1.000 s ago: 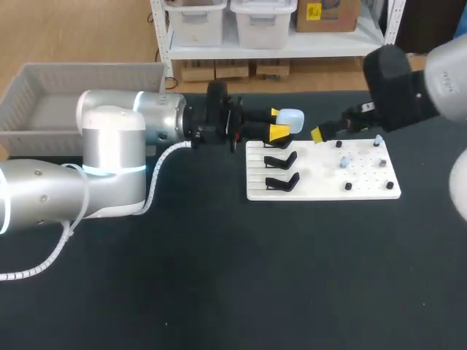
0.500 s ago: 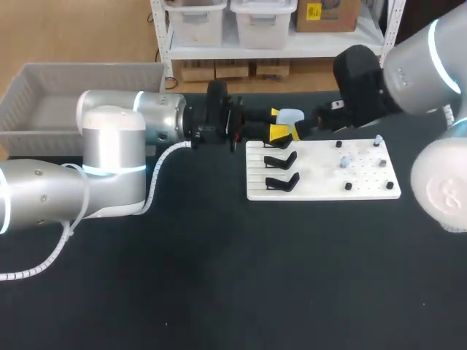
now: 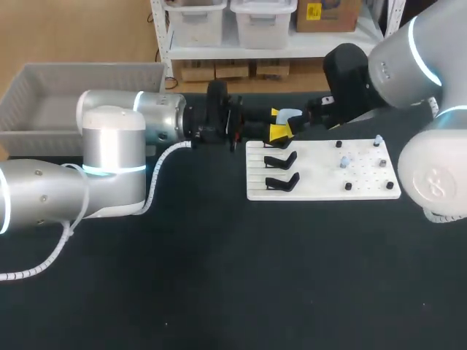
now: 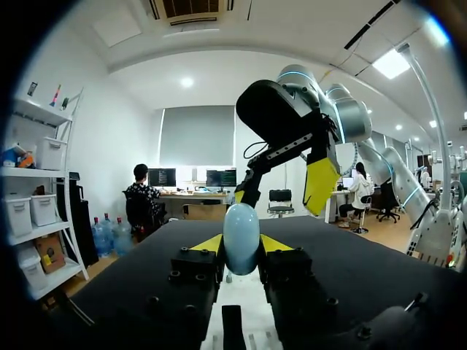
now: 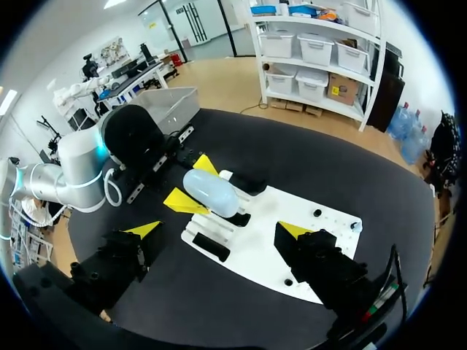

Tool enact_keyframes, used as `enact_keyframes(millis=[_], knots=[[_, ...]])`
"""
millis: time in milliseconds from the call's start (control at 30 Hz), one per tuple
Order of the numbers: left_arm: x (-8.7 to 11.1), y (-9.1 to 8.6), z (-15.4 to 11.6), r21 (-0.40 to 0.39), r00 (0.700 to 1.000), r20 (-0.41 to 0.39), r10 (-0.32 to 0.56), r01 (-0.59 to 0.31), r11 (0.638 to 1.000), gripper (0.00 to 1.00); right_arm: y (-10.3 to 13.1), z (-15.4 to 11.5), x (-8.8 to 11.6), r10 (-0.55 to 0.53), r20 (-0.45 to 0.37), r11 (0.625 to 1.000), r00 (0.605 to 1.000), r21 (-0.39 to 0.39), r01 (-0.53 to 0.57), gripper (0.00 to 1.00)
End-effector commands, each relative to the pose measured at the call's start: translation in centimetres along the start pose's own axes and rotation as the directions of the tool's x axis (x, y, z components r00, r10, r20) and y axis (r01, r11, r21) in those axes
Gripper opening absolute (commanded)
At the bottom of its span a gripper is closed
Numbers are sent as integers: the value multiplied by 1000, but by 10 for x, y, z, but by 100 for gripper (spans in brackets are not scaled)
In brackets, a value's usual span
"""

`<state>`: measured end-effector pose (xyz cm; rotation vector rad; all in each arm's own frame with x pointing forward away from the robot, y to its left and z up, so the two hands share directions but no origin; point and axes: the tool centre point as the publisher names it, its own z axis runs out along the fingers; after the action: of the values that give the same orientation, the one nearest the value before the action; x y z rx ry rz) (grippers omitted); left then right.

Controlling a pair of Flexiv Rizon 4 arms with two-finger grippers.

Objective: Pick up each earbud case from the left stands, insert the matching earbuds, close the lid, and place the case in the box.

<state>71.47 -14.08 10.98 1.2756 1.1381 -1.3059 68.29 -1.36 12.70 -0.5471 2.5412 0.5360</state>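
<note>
Three stands (image 3: 281, 181): black, on the white board (image 3: 321, 191), by its left edge.
Earbuds (image 3: 343, 162): small, pale, on the board's right half.
Left gripper (image 3: 280, 122): clamped on the pale blue case (image 3: 292, 116), in the air just past the board's far left corner.
Right gripper (image 5: 219, 230): opened wide, the case just ahead of it.
Box (image 3: 44, 109): grey, at the table's (image 3: 219, 277) far left corner.

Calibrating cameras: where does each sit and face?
Head view: above and behind, looking down on the table; left arm and right arm show.
Left wrist view: from that wrist, looks along the left gripper toward the right gripper.
Right wrist view: from that wrist, looks down between its fingers at the board.
Shared: the earbud case in the left gripper.
</note>
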Motion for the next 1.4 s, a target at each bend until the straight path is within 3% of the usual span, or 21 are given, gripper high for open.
enact_keyframes(millis=[33, 1400], knots=[[3, 2, 0, 3, 1000, 6, -1, 1, 1000, 0, -2, 4, -4, 5, -6, 1000, 1000, 7, -5, 100], [3, 2, 0, 3, 1000, 6, -1, 1, 1000, 0, -28, 10, -16, 83, 23, 993, 996, 82, -84, 100]])
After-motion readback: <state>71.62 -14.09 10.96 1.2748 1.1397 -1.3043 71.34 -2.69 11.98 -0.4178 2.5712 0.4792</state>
